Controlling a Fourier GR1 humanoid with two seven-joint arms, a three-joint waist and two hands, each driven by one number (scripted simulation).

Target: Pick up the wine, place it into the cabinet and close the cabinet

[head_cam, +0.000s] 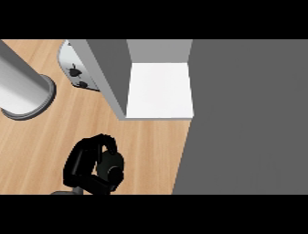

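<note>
**A:** Entry one, the wine. Where is it?

**B:** It is in view, held in the left hand. No bottle shows on the table (34,151) or in the cabinet (109,77). It is not hidden behind the broad grey panel (251,114) that fills the right of the frame.

**A:** Entry two, the cabinet and its contents?

**B:** It sits at upper centre. A grey side wall is on its left, and its white floor (160,89) lies exposed just right of that wall. Nothing stands on the part of the floor that shows. I take the panel to be the open door, though that is a judgement.

**A:** Entry three, the hands?

**B:** The left hand (109,169) is at lower left of centre, over the table and short of the cabinet. Its fingers (82,153) are closed around the dark bottle. The right hand does not appear.

**A:** Other stock?

**B:** A pale cylinder (14,82) on a ringed base stands at upper left. An appliance (75,68) with two dark knobs sits between the cylinder and the cabinet wall, close against the wall.

**A:** Progress?

**B:**
- Pick-up: done, since the bottle is in the hand.
- Placing: apparently not done, going by the bare floor.
- Closing: not done, because the interior is exposed.

So most of the job appears to be left.
</note>
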